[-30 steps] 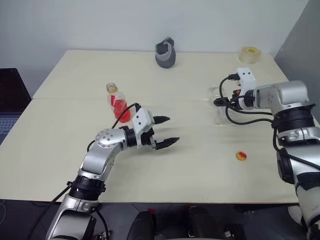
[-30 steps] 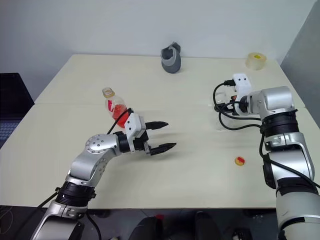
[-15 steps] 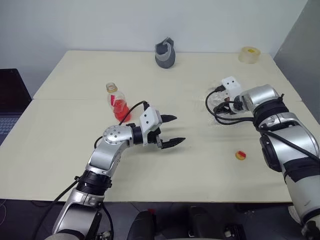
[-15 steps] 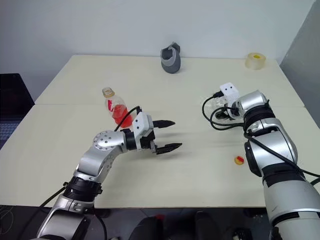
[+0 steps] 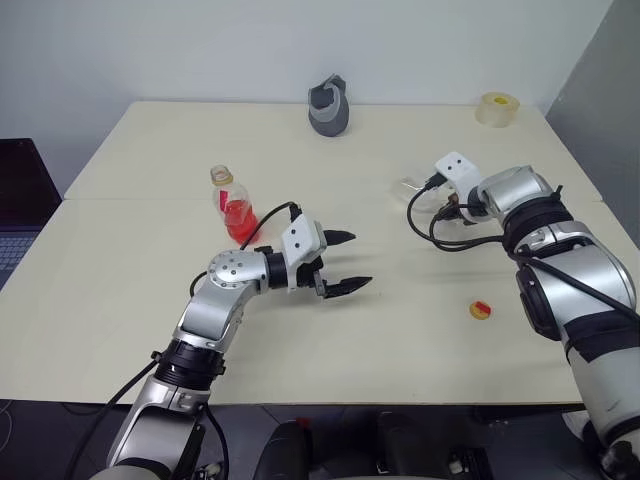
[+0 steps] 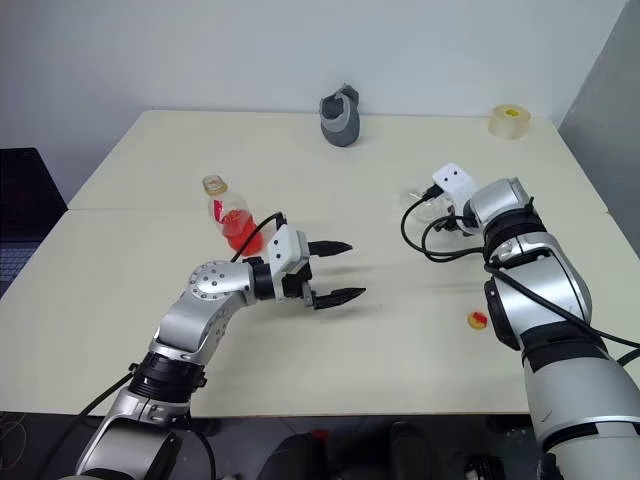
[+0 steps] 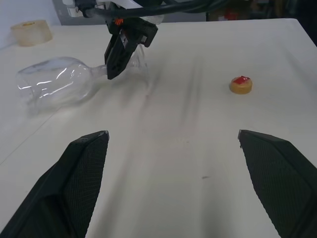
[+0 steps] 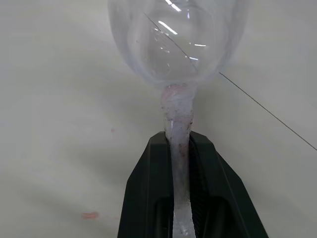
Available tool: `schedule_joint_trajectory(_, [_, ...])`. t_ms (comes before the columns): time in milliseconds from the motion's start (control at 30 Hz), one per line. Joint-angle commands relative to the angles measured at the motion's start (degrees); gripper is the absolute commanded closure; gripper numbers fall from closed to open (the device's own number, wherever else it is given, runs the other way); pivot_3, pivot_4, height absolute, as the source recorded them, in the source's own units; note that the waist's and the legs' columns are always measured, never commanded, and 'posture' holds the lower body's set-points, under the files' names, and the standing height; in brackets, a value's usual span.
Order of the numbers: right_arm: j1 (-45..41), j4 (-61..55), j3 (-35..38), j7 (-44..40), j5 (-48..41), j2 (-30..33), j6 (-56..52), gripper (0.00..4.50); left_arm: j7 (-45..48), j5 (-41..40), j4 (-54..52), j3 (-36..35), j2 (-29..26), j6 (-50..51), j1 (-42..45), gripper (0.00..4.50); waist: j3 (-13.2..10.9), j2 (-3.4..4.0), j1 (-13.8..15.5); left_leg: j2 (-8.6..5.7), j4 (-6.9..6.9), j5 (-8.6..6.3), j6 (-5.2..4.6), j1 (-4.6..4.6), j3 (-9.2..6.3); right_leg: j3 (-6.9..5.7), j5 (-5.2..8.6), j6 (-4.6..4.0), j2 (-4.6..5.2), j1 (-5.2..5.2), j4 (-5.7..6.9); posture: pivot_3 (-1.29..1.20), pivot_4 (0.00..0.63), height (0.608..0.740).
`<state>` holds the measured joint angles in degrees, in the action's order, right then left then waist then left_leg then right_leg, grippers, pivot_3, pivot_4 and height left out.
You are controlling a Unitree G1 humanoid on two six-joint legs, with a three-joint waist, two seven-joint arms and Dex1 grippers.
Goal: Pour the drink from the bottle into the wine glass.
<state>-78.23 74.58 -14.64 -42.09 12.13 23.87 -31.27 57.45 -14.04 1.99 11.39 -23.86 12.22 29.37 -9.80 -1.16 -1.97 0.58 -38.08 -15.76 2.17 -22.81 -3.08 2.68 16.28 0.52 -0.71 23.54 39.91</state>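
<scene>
The wine glass point(image 7: 59, 84) lies on its side on the right half of the table, bowl point(image 8: 173, 39) empty. My right gripper point(image 8: 179, 141) is shut on its thin stem, just below the bowl. The bottle point(image 5: 234, 205) stands upright and uncapped on the left half, with the red-pink drink point(image 5: 240, 220) in its lower part. My left gripper point(image 5: 360, 260) hovers open near the table's middle, to the right of the bottle and apart from it, pointing toward the glass with nothing between its fingers point(image 7: 84, 163).
The red-and-yellow cap point(image 5: 481, 310) lies near the front right of the table. A grey mug-like object point(image 5: 330, 106) stands at the back middle and a tape roll point(image 5: 498, 108) at the back right corner. Black cables loop around my right wrist.
My right wrist has rolled and its fingers have shut on the glass stem. The left arm has hardly moved and stays open.
</scene>
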Motion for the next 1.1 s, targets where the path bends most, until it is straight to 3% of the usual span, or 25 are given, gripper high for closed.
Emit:
schedule_joint_trajectory(33, [-2.98,-2.51,2.28,-2.42,-1.37,0.43,-0.82,4.38,0.51,0.05,-2.04,0.35,-0.30,-0.40,0.29,0.00,-0.01,0.02,0.00,0.00,0.00,0.00,0.00,0.00,0.00,0.00,0.00,0.00,0.00,0.00,0.00,0.00,0.150,0.740])
schedule_joint_trajectory(267, [1.77,-12.48,5.59,-5.76,-5.22,-0.01,-8.18,4.38,0.46,-1.06,-1.75,-0.77,-0.56,1.00,-0.18,0.00,-0.07,0.12,0.03,0.01,0.00,0.00,0.00,-0.01,-0.02,-0.01,0.00,0.00,0.00,0.02,0.02,0.00,0.150,0.740])
schedule_joint_trajectory(333, [6.51,-22.31,5.98,-7.49,-7.20,0.31,-14.35,4.38,0.51,-1.82,-1.99,-1.61,-1.00,1.96,-0.54,0.00,-0.07,0.12,0.08,0.01,0.00,0.00,0.00,-0.01,-0.06,-0.02,0.00,0.00,0.00,0.01,0.02,0.00,0.150,0.740])
schedule_joint_trajectory(433, [15.98,-41.94,0.84,-13.23,-7.20,4.32,-18.23,4.38,1.18,-2.80,-2.60,-2.26,-1.96,3.01,-1.16,0.00,-0.08,0.14,0.18,0.01,-0.04,0.00,0.00,-0.07,-0.23,-0.06,0.00,0.00,0.01,0.00,0.01,0.00,0.150,0.740])
schedule_joint_trajectory(633, [25.58,-62.65,-6.60,-16.31,-3.43,12.35,-9.06,4.38,2.54,-3.24,-3.01,-2.00,-2.88,3.36,-1.78,0.00,-0.14,0.27,0.36,-0.11,-0.20,0.00,-0.01,-0.13,-0.36,-0.16,0.01,0.02,0.05,-0.02,0.01,0.00,0.150,0.740])
schedule_joint_trajectory(800, [27.45,-65.80,-10.01,-17.63,-1.39,14.57,-2.58,4.38,3.65,-2.94,-3.24,-1.50,-3.09,3.47,-2.30,0.00,-0.14,0.27,-0.12,0.01,-0.12,0.00,-0.01,-0.04,-0.31,-0.13,0.01,0.02,-0.04,-0.03,0.02,0.00,0.150,0.740])
schedule_joint_trajectory(1100, [26.94,-60.66,-12.27,-17.84,1.97,13.94,4.42,4.38,4.66,-2.37,-2.48,-1.37,-2.99,3.24,-2.04,0.00,-0.14,0.27,0.16,-0.02,-0.14,0.00,0.00,-0.06,-0.31,-0.13,0.01,0.01,-0.02,-0.04,-0.02,0.00,0.150,0.740])
